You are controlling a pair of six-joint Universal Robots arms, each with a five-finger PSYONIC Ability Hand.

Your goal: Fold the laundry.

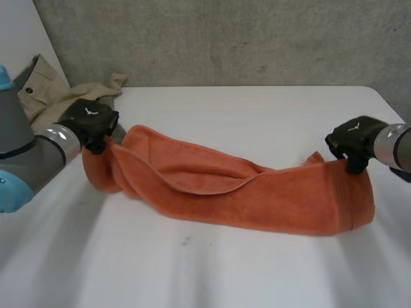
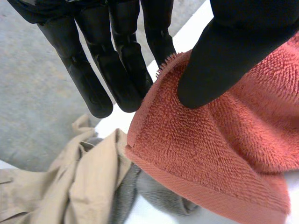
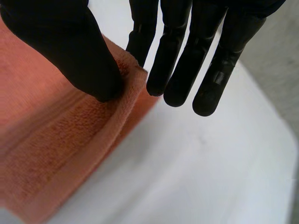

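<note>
While the orange towel [image 1: 244, 192] sags lengthwise along the white worktop [image 1: 257, 109], a hand holds up each end. Left hand [image 1: 93, 122] at the towel's left end: straight fingers [image 2: 124, 70] and thumb pinch the hemmed corner. Right hand [image 1: 352, 142] at the towel's right end: thumb clamps the top edge against one finger, other fingers straight, just off the cloth. Beige garment [image 1: 58, 96] and grey cloth [image 2: 159, 193] lie bunched behind the towel's left end.

Beige garment [image 1: 48, 96] partly behind left arm [image 1: 32, 157] — grey cloth [image 2: 159, 196] partly under orange towel [image 2: 224, 140].
</note>
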